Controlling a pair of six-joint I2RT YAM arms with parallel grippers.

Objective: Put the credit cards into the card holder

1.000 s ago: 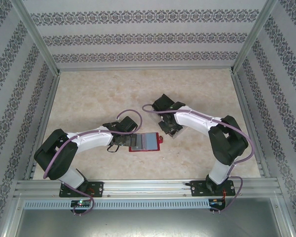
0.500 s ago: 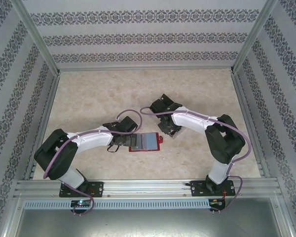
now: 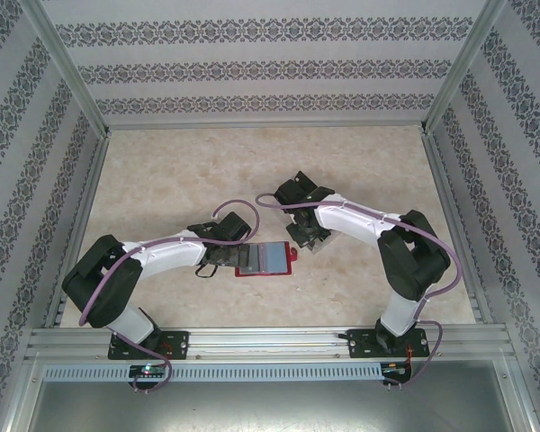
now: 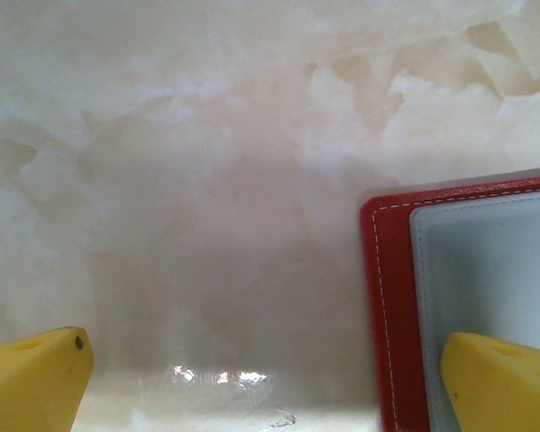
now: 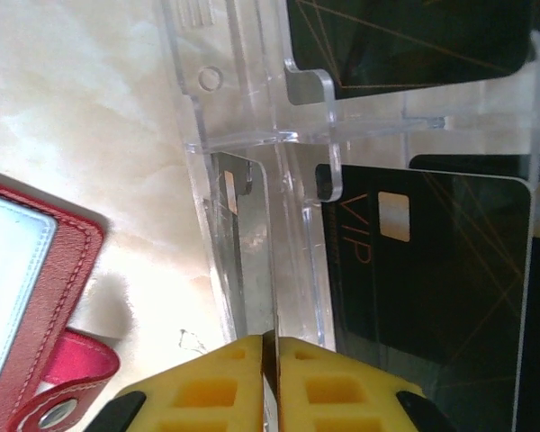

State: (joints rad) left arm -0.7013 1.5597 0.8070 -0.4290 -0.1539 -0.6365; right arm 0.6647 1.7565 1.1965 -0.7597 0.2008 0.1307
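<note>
The card holder (image 3: pixel 263 259) is a red wallet lying open on the table, its grey pocket sleeves up. My left gripper (image 3: pixel 223 256) is wide open at its left end; in the left wrist view one yellow finger (image 4: pixel 499 378) lies over the sleeve of the card holder (image 4: pixel 387 297), the other finger (image 4: pixel 31 378) over bare table. My right gripper (image 5: pixel 272 340) is shut on the edge of a credit card (image 5: pixel 252 243) standing on edge in a clear tray (image 5: pixel 234 99). Black credit cards (image 5: pixel 423 261) lie flat in the tray beside it, another (image 5: pixel 405 40) farther off.
The wallet's red snap tab (image 5: pixel 72 369) points toward the tray, a short gap of marble tabletop (image 5: pixel 81 108) between them. Metal rails and patterned walls (image 3: pixel 270 63) enclose the table. Open tabletop (image 3: pixel 252 171) lies behind both arms.
My right gripper's fingers have closed onto the upright card in the tray, and the arm shifted slightly. The left gripper and wallet have not moved.
</note>
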